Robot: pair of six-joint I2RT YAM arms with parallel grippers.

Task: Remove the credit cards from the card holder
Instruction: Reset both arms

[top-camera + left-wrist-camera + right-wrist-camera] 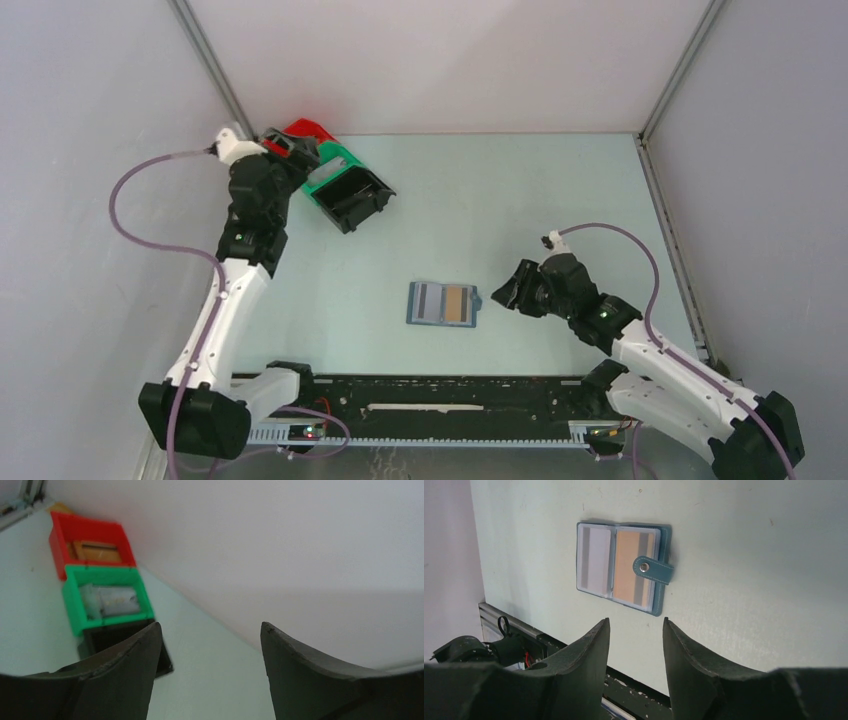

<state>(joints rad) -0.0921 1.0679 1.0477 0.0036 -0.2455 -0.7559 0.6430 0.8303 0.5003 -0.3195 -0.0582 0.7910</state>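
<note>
The blue-teal card holder (443,303) lies open and flat in the middle of the table. In the right wrist view the card holder (664,540) shows a pale grey panel (594,560) and a tan panel (626,565), each with a grey stripe. Its strap with the stud (644,567) is folded over the tan side. I cannot tell the credit cards from these panels. My right gripper (498,295) (636,620) hovers just right of the holder, open and holding nothing. My left gripper (295,148) (210,625) is open over the bins at the back left and holds nothing.
A red bin (305,130) (90,527), a green bin (335,162) (100,573) and a black bin (352,197) (115,631) stand in a row at the back left. The green one holds something pale, the red one something tan. A black rail (430,390) runs along the near edge.
</note>
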